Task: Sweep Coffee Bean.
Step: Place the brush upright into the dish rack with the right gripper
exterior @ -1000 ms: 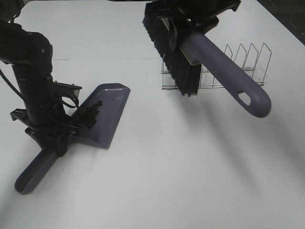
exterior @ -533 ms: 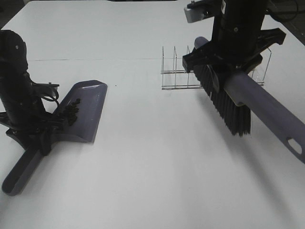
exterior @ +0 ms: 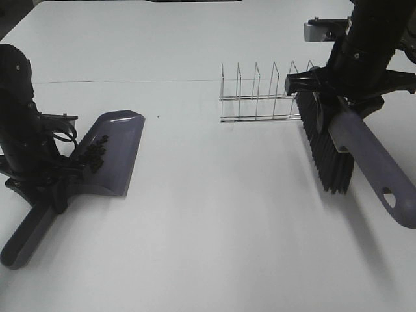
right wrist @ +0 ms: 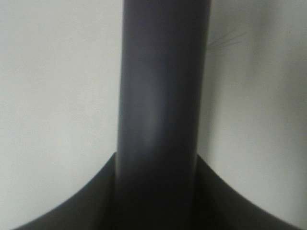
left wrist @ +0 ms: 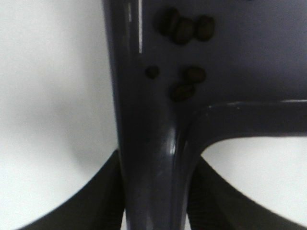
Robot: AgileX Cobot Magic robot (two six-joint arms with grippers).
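Coffee bean (exterior: 96, 155) gathering looks finished. The right gripper (right wrist: 160, 191) has its jaws clamped on the brush (exterior: 354, 146) handle. The left gripper (left wrist: 156, 196) grips the dustpan (exterior: 123, 140) neck, with the beans heaped just beyond its jaws. The next move probably calls for keeping the pan level.

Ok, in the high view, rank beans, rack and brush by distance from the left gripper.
1. Beans, in the dustpan the left gripper holds.
2. Rack, centre back.
3. Brush, far right.
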